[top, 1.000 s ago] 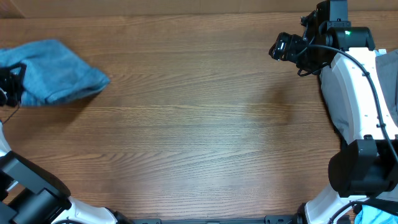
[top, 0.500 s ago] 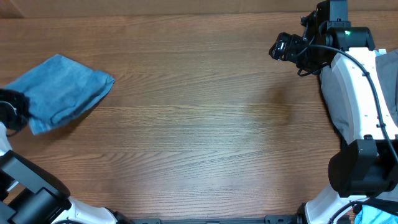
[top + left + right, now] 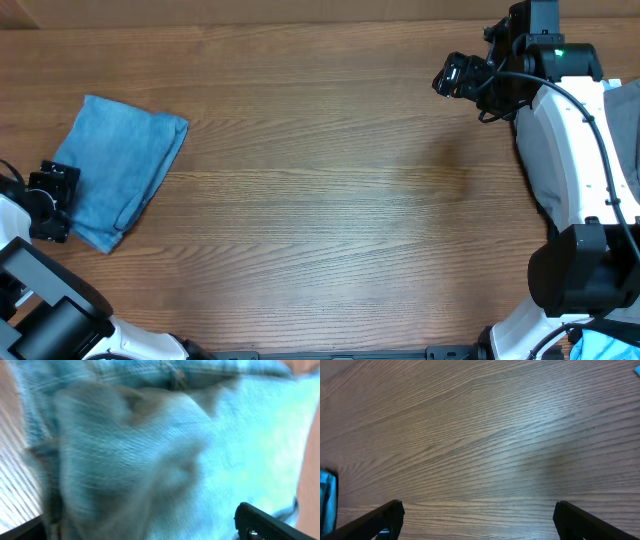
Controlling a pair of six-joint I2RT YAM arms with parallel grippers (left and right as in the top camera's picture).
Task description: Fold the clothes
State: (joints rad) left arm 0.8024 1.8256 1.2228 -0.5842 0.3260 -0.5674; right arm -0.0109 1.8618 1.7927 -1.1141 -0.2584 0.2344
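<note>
**A:** How far along is the folding?

**B:** The jeans are a small flat bundle, several layers thick, at the left end of the table. The edges look fairly square. I'd call that piece done, or nearly so.

**A:** Are you holding them?

**B:** No. My left gripper sits at the bundle's corner nearest me, with its fingers spread wide. In the wrist view blurred denim fills the space between them, so I cannot tell whether a finger touches the cloth. Nothing is pinched.

**A:** And the other hand?

**B:** My right gripper is spread and empty too. It hovers over bare wood at the far right, well apart from the jeans.

**A:** What is left to do?

**B:** Something grey lies under my right arm at the table's right edge, and a bright-blue scrap shows in the bottom corner. I take both for garments not yet folded, though too little of either shows to be sure. So I judge one piece finished and perhaps two to go. Next, my left hand should back off the jeans and my right should fetch the grey.
</note>
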